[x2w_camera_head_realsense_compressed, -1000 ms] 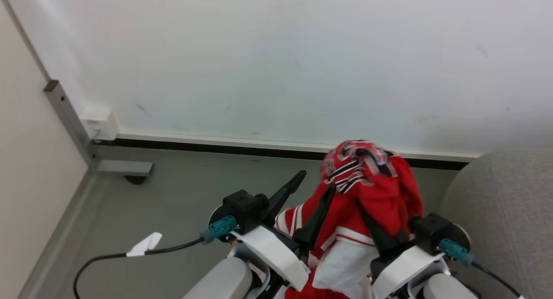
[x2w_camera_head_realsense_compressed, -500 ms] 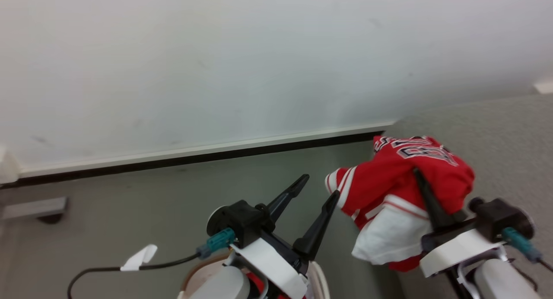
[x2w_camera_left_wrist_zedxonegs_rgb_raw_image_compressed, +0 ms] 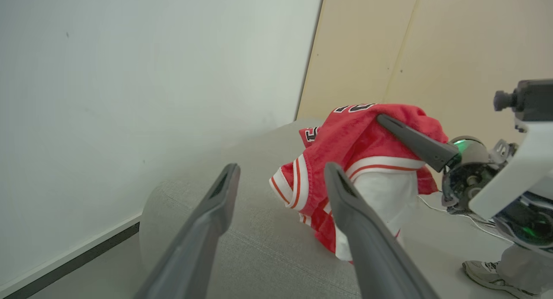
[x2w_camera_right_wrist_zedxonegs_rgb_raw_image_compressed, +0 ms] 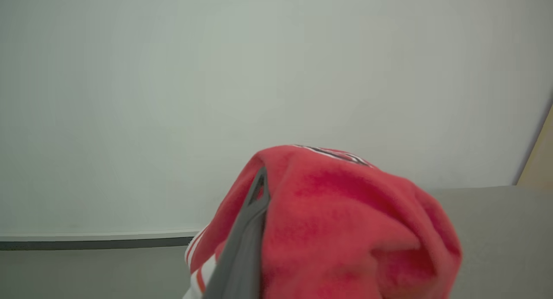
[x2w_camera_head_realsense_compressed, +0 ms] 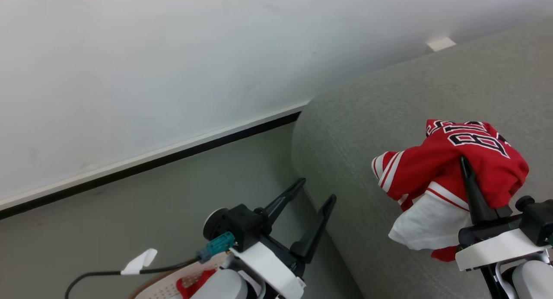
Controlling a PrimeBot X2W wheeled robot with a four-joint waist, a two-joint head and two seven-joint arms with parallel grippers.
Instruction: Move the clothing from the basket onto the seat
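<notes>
The right gripper (x2w_camera_head_realsense_compressed: 470, 171) pinched red clothing (x2w_camera_head_realsense_compressed: 436, 169) over the seat (x2w_camera_head_realsense_compressed: 389, 100), its black lettering partly in view. The left gripper (x2w_camera_head_realsense_compressed: 316, 190) was spread wide.

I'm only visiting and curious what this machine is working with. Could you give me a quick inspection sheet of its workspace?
Surface: light-grey seat, bare fabric below the load.
Job's things: clothing held over the seat, contact with it unclear; more red cloth lies in the basket.
Clutter: nothing seen.
End effectors: left end effector open and empty; right end effector shut on the clothing.
Cables: black cable with a white tag, running to the left wrist.
Surroundings: white wall, dark skirting, grey floor; a person's shoe in the left wrist view.
</notes>
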